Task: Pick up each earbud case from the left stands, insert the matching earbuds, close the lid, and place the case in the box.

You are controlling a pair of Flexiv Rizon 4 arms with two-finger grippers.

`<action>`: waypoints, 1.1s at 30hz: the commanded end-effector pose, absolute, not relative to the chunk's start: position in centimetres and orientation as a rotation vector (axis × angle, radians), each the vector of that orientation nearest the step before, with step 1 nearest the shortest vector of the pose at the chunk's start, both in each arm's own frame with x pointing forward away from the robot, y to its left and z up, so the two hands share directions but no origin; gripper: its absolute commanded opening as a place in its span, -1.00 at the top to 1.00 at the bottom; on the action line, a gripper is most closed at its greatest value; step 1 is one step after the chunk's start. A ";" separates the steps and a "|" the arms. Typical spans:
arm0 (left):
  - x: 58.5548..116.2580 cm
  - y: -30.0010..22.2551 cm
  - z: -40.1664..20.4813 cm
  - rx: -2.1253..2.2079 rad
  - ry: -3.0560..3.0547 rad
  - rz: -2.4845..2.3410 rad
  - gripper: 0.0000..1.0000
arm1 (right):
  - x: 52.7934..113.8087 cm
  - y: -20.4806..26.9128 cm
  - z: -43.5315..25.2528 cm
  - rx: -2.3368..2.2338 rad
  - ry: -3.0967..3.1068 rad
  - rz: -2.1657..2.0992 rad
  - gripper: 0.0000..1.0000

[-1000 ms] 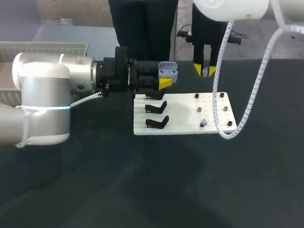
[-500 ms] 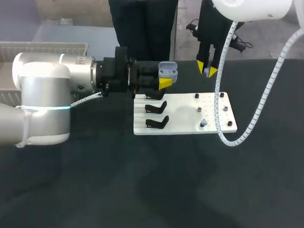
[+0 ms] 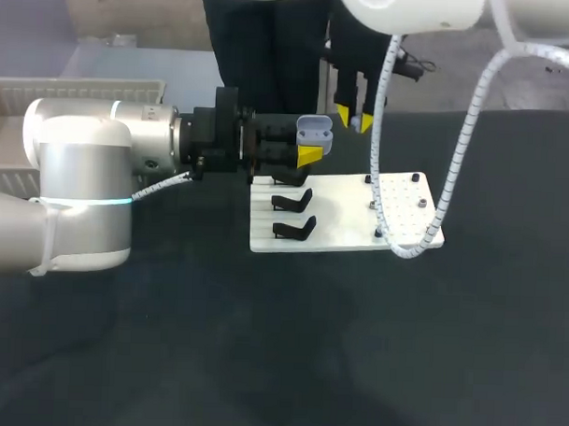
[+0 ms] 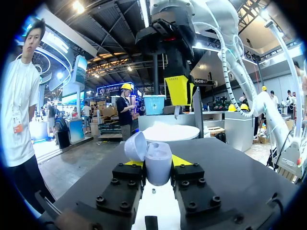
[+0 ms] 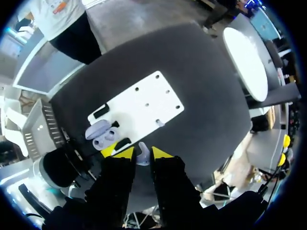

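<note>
Seen from above, the job is only partly done. My left gripper (image 3: 308,156) has one earbud case (image 3: 313,135) squeezed between its two fingers. It is held up off the stands with its lid open. My right gripper (image 3: 353,118) hangs close by, just past the case and higher. The case is not closed and not in the box (image 3: 83,86), which sits far off at the left. On the white board (image 3: 340,224) I count three black stands (image 3: 295,227). The two I can see whole are bare. The little pegs are too small to count. In the left wrist view there is one case (image 4: 158,165), held from both sides by the left fingers, with its lid (image 4: 135,146) tipped open. In the right wrist view the right fingers are almost together and pinch one small pale earbud (image 5: 142,154). The open case (image 5: 103,135) is just to the left of them, and its two hollows look empty. I think the earbuds must go in first, then the lid shuts, then the case goes in the box.
</note>
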State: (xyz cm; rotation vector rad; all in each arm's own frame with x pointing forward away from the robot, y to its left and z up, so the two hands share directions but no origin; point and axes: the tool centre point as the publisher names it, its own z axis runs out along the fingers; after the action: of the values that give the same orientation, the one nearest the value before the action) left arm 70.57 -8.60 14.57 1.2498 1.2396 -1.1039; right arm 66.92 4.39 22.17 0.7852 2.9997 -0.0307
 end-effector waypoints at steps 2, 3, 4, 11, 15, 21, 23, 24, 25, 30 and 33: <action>70.6 -8.6 14.6 1.250 1.238 -1.104 1.00 | 68.2 6.2 22.4 0.772 3.022 -0.158 1.00; 70.6 -8.6 14.6 1.250 1.238 -1.104 1.00 | 68.3 6.3 22.4 0.768 3.024 -0.160 1.00; 70.6 -8.6 14.6 1.250 1.238 -1.104 1.00 | 68.4 6.5 22.4 0.765 3.026 -0.165 1.00; 70.6 -8.6 14.6 1.250 1.238 -1.104 1.00 | 69.1 7.4 21.9 0.711 3.037 -0.228 1.00; 70.6 -8.6 14.6 1.250 1.238 -1.104 1.00 | 69.2 7.8 21.4 0.691 3.048 -0.249 1.00; 70.6 -8.6 14.6 1.250 1.238 -1.104 1.00 | 69.0 8.0 20.8 0.666 3.053 -0.268 1.00; 70.6 -8.6 14.6 1.250 1.238 -1.104 1.00 | 69.0 8.0 20.7 0.657 3.055 -0.274 1.00; 70.6 -8.6 14.6 1.250 1.238 -1.104 1.00 | 69.0 8.1 20.6 0.655 3.056 -0.275 1.00; 70.6 -8.6 14.6 1.250 1.238 -1.104 1.00 | 69.1 8.1 20.6 0.649 3.055 -0.281 1.00; 70.6 -8.6 14.6 1.250 1.238 -1.104 1.00 | 69.4 8.2 20.6 0.636 3.057 -0.288 1.00; 70.6 -8.6 14.6 1.250 1.238 -1.104 1.00 | 69.5 8.2 20.5 0.632 3.055 -0.291 1.00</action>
State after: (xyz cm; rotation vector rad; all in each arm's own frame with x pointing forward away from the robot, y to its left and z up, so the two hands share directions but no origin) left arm 70.57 -8.60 14.57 1.2499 1.2395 -1.1040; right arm 69.13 7.91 20.48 0.6311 3.0486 -0.2757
